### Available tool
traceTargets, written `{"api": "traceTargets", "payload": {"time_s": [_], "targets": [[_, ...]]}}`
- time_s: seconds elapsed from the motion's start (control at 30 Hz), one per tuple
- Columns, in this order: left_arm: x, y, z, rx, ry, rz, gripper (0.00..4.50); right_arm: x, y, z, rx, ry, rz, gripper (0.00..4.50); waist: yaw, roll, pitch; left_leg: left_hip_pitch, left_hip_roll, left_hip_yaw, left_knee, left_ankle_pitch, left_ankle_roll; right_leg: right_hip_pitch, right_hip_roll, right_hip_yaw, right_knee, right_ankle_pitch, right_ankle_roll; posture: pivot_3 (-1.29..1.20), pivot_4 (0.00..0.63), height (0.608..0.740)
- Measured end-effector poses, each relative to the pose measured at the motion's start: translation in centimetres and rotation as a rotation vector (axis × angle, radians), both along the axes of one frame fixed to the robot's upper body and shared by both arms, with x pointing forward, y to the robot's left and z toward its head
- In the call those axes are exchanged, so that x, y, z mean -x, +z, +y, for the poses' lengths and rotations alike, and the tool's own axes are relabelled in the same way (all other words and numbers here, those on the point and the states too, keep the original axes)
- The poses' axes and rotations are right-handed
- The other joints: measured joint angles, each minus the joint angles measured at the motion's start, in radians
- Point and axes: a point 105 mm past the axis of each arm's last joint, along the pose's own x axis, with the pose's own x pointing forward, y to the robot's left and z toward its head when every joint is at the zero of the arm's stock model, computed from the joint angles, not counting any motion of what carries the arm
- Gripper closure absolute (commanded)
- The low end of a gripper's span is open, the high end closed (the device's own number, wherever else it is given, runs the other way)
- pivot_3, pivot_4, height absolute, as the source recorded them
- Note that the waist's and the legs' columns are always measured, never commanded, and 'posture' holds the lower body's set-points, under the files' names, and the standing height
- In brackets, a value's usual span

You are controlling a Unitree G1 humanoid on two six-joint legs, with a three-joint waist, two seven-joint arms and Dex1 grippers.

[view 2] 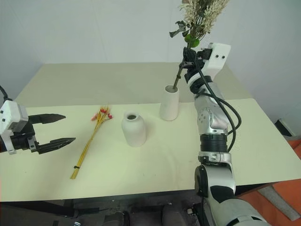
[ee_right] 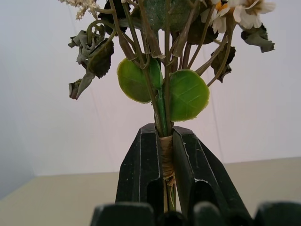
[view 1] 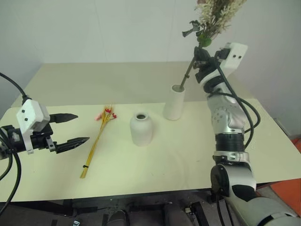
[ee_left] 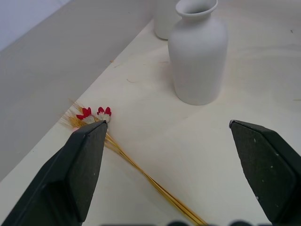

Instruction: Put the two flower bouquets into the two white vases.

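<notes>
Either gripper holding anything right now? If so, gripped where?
Right gripper is shut on the bushy bouquet, clamped at the wrapped stems just below the leaves. Left gripper is open, holding nothing.

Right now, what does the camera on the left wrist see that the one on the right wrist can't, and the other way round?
Left wrist: the slim yellow-stalked bundle with red blooms lying on the cream table, near the round narrow-necked white vase, between wide-open black fingers.
Right wrist: black fingers shut on the bushy green-leaved bouquet.
Both: pale wall, and table.
</notes>
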Motion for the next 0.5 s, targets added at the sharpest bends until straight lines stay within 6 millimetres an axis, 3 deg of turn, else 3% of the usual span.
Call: {"api": "traceTargets", "payload": {"time_s": [0.17,0.5], "targets": [[0.3,-0.1,-0.2,0.005,0.0,0.01,0.0,-0.1,-0.6,0.4,0.034,0.0,0.001,4.34,0.001,0.0,0.0,-0.001,0.0,0.0,0.0,0.0,0.0,-0.001,0.0,0.0,0.0,0.0,0.0,0.0,0.15,0.74],[0.3,0.1,-0.1,0.006,0.009,0.007,0.0,0.6,0.1,1.3,0.07,0.038,-0.06,4.34,0.001,0.0,0.0,-0.002,0.0,0.0,0.0,0.0,0.0,-0.001,0.0,0.0,-0.001,0.0,-0.001,0.0,0.15,0.74]]}}
